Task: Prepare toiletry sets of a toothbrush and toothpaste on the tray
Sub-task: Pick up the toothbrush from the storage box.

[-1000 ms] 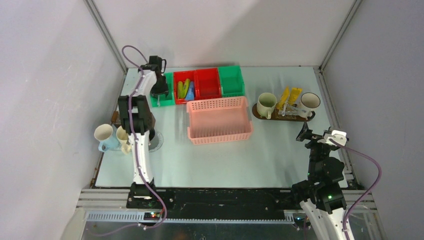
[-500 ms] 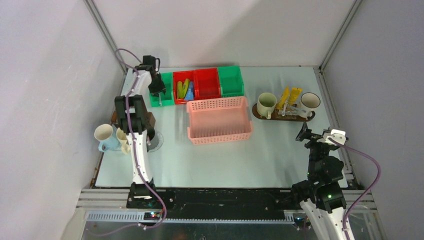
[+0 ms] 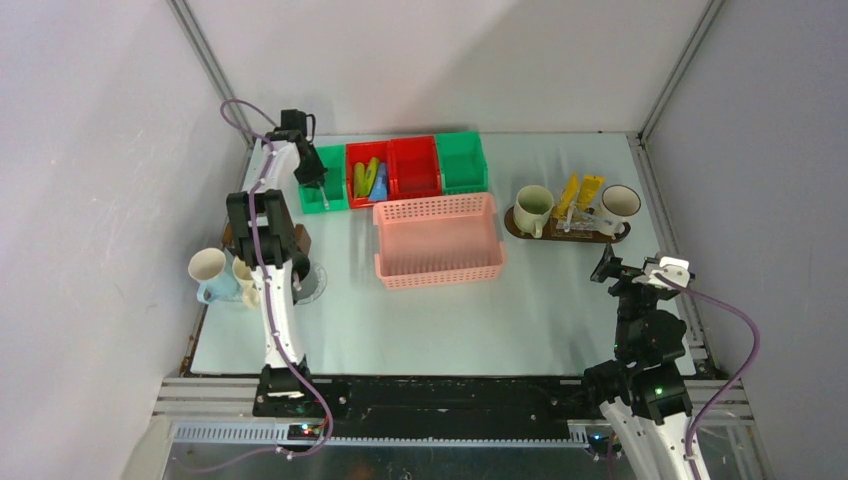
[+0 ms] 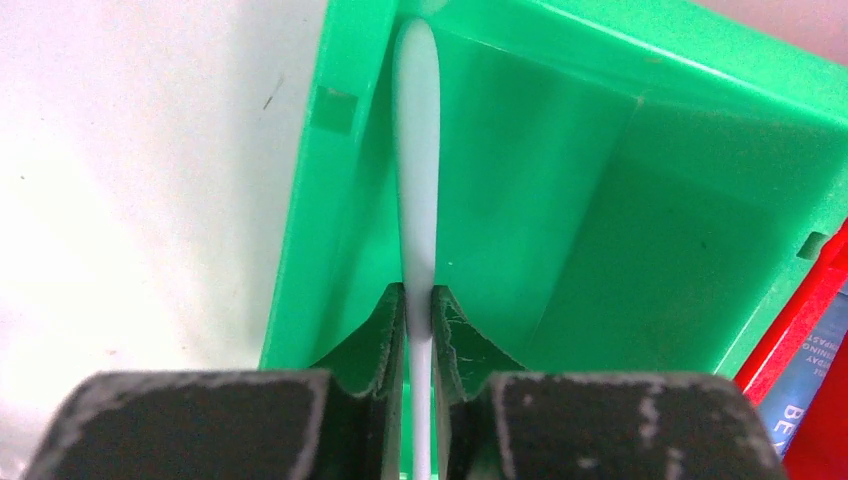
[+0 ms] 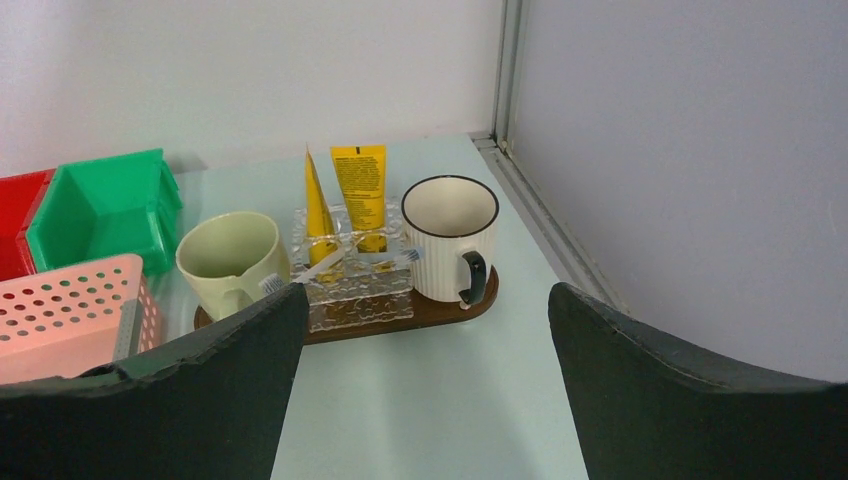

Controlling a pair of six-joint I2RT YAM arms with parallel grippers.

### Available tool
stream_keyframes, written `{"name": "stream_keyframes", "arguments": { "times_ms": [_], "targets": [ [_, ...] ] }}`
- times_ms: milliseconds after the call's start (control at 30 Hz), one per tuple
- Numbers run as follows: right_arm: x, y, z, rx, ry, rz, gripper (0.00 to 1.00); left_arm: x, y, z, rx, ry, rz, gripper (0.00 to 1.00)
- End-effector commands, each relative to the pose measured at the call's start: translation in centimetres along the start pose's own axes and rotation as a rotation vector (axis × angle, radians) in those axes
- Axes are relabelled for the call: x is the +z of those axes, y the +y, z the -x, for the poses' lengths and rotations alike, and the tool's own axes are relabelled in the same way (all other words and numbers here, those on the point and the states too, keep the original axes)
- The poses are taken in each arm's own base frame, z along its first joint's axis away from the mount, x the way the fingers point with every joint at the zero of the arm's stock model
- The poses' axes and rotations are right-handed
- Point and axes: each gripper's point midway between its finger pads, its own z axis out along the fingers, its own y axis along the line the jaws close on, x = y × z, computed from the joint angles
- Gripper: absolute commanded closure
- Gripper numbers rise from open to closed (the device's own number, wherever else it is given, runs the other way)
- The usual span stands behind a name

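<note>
Two arms are bolted at the near edge of the pale table (image 3: 560, 300). At its middle the pink basket (image 3: 438, 240) is set, with a row of green and red bins (image 3: 413, 165) behind it. The tray (image 3: 515, 229) lies well to the right, apart from the bins. On it a cream mug (image 3: 532, 208) and a white mug (image 3: 620, 203) are stood. Between them two yellow tubes (image 3: 578, 190) and brushes (image 5: 335, 262) are propped on a clear patterned block (image 5: 360, 300). More mugs (image 3: 207, 268) are gathered at the table's left edge.

The right gripper (image 3: 607, 268) is held wide apart and empty, near the tray's front. The left gripper (image 4: 419, 295) is lowered into the leftmost green bin (image 4: 600, 220). Its jaws are pressed together on the thin pale toothbrush (image 4: 417, 180), whose rounded end points toward the bin's far corner.

The step in hand is judged to be lifting this toothbrush out. It should be raised straight up until the bin's wall is cleared, since its tip lies close to the corner and could be caught there. The pinch should be kept firm, as so slim a handle may pivot or slip. Only then should it be carried across toward the tray.
</note>
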Motion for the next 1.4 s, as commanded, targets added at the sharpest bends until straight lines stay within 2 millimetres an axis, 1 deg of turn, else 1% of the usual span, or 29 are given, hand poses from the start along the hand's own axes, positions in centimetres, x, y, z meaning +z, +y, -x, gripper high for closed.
{"name": "stream_keyframes", "arguments": {
  "times_ms": [0,167,267,300,433,533,567,600,633,667,700,733,767,800,833,867,900,933,967,1067,1100,1133,1167,1200,1233,1267,1300,1333,1367],
  "targets": [
    [0.2,0.1,0.6,-0.003,-0.013,0.005,0.08,-1.9,-0.8,3.0,-0.023,-0.093,-0.03,0.91],
    [0.2,0.4,0.7,0.005,-0.016,0.019,0.08,-4.1,-1.3,3.5,-0.011,-0.107,-0.053,0.99],
    [0.2,0.5,0.8,0.012,-0.019,0.026,0.08,-6.7,-1.7,4.1,-0.004,-0.127,-0.078,1.0],
    [0.2,0.6,0.8,0.017,-0.022,0.031,0.08,-7.1,-1.9,3.8,0.0,-0.119,-0.092,1.0],
    [0.1,0.6,1.1,0.036,-0.032,0.027,0.08,-11.0,-2.4,3.7,0.011,-0.134,-0.128,1.0],
    [0.0,0.7,1.4,0.054,-0.045,0.034,0.08,-13.0,-2.4,2.5,0.032,-0.107,-0.143,1.0],
    [-0.1,0.7,1.5,0.058,-0.05,0.036,0.08,-14.3,-2.4,2.5,0.038,-0.117,-0.151,1.0],
    [-0.1,0.8,1.6,0.06,-0.053,0.04,0.08,-14.7,-2.4,1.7,0.05,-0.095,-0.156,1.0],
    [-0.2,0.8,1.7,0.064,-0.058,0.043,0.08,-16.1,-2.3,1.6,0.056,-0.1,-0.163,1.0],
    [-0.2,0.9,1.7,0.065,-0.058,0.047,0.08,-16.3,-2.1,0.8,0.065,-0.082,-0.167,1.0],
    [-0.3,0.9,1.7,0.066,-0.058,0.047,0.08,-17.6,-2.1,0.6,0.068,-0.09,-0.174,1.0],
    [-0.3,1.0,1.7,0.07,-0.058,0.05,0.08,-17.6,-1.7,-0.3,0.07,-0.067,-0.166,1.0],
    [-0.4,1.0,1.9,0.074,-0.062,0.052,0.08,-19.0,-1.5,-0.6,0.074,-0.078,-0.169,1.0],
    [-0.6,1.3,2.0,0.082,-0.068,0.062,0.08,-18.9,-0.9,-1.5,0.074,-0.06,-0.154,1.0],
    [-0.7,1.4,2.2,0.088,-0.074,0.069,0.08,-20.3,-0.7,-1.6,0.076,-0.08,-0.156,1.0],
    [-0.9,1.6,2.4,0.099,-0.083,0.085,0.08,-20.3,-0.1,-2.4,0.077,-0.07,-0.137,1.0],
    [-1.0,1.8,2.5,0.103,-0.086,0.092,0.08,-21.7,0.3,-2.5,0.077,-0.091,-0.134,1.0],
    [-1.2,2.0,2.7,0.113,-0.092,0.104,0.08,-21.8,1.1,-3.1,0.075,-0.086,-0.11,1.0],
    [-1.3,2.0,2.7,0.118,-0.094,0.107,0.08,-23.1,1.6,-3.3,0.073,-0.104,-0.101,1.0],
    [-1.5,2.5,2.8,0.132,-0.093,0.127,0.09,-25.1,4.6,-4.8,0.051,-0.132,-0.017,1.0],
    [-1.7,2.7,3.0,0.143,-0.102,0.142,0.09,-24.9,5.4,-5.8,0.041,-0.115,0.005,1.0],
    [-1.9,2.6,3.3,0.154,-0.115,0.142,0.08,-26.2,6.1,-5.9,0.025,-0.146,0.009,1.0],
    [-2.1,2.8,3.4,0.161,-0.122,0.158,0.08,-26.0,7.4,-6.7,0.004,-0.134,0.037,1.0],
    [-2.2,2.7,3.6,0.169,-0.13,0.159,0.09,-27.1,8.0,-6.9,-0.008,-0.164,0.041,1.0],
    [-2.3,2.9,3.6,0.172,-0.132,0.166,0.08,-26.8,9.3,-7.8,-0.028,-0.147,0.074,1.0],
    [-2.4,2.9,3.8,0.177,-0.138,0.17,0.09,-27.9,9.9,-7.9,-0.041,-0.177,0.078,1.0],
    [-2.5,3.0,3.8,0.183,-0.142,0.176,0.08,-27.9,11.0,-8.4,-0.066,-0.171,0.1,1.0],
    [-2.6,3.0,3.9,0.188,-0.148,0.179,0.09,-28.8,11.6,-8.6,-0.082,-0.193,0.102,1.0],
    [-2.7,3.2,3.9,0.191,-0.149,0.189,0.08,-28.7,12.7,-9.1,-0.118,-0.187,0.118,1.0]
  ]
}}
